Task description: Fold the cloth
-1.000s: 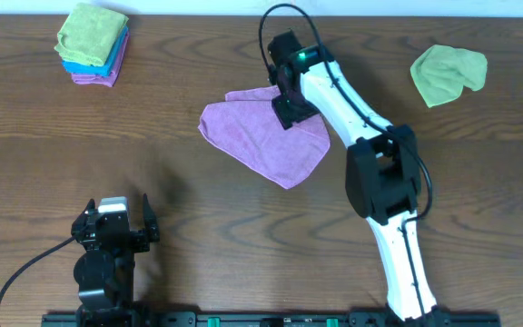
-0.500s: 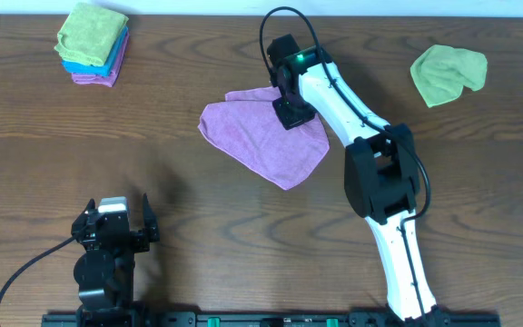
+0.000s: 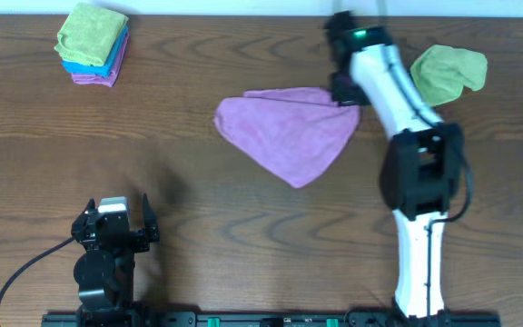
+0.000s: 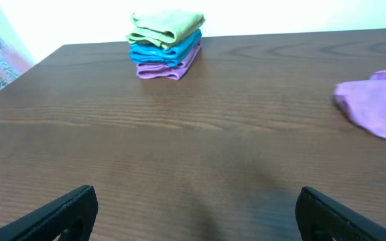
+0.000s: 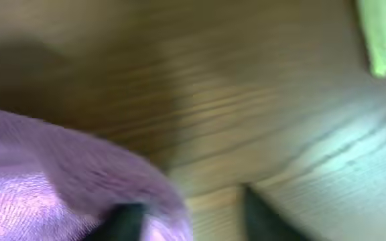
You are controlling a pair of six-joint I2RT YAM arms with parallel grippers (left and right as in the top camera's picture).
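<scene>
You cannot tell whether your right pincer [image 3: 345, 91] grips the cloth [image 3: 284, 136] at its upper-right corner, so it may slip and bunch; left pincer [image 4: 194, 201] sits released.

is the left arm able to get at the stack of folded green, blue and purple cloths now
Probably yes: only bare wooden table lies between the open left gripper and the stack of folded cloths, though the stack sits at the far edge, so reach is uncertain.

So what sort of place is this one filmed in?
Probably a robotics lab bench for cloth-folding: a plain wooden table, the left arm and right arm mounted at its edge, a stack of folded cloths, and a loose purple cloth.
</scene>
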